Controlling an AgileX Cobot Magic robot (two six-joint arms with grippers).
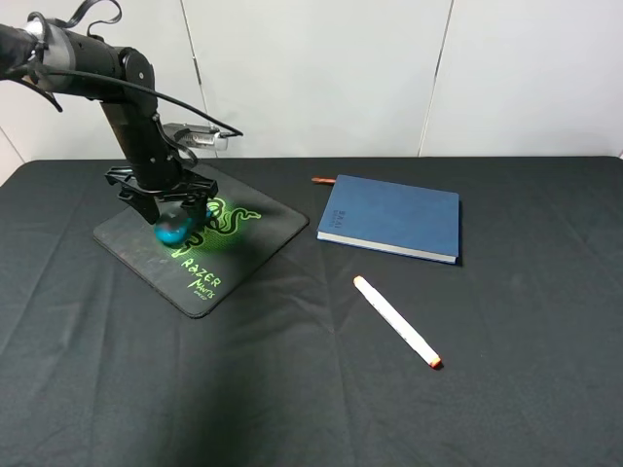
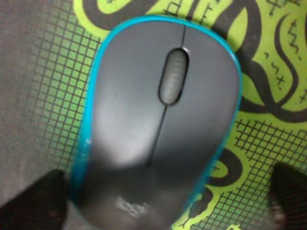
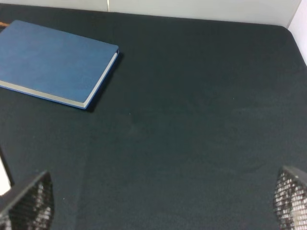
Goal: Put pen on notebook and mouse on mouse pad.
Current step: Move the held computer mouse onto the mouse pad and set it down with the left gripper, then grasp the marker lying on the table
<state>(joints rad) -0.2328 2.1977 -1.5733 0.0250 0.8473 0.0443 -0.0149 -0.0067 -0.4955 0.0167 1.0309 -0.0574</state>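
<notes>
Directly beneath the left pincer (image 2: pixel 160 203) the mouse (image 2: pixel 158 120) lies flat on the mouse pad (image 1: pixel 243 258), over the green logo. The jaws stand apart. One finger (image 2: pixel 36 206) is just beside the mouse's teal flank, and the other is clear of it with bare pad showing between, so nothing is clamped. I judge the mouse half of the task done, with only the lift away left.

Farther off, well to this pincer's right, the pen (image 1: pixel 396 321) lies alone on the dark tabletop (image 1: pixel 506 389), touching nothing. Beyond the pen the notebook (image 1: pixel 389 216) lies closed with its blue cover bare. The pen half has therefore not begun.

The right pincer (image 3: pixel 160 199) hangs over open tabletop, jaws wide apart and empty. The notebook is well ahead of it, and the high view does not show this pincer at all. It looks the likelier one to fetch the pen.
</notes>
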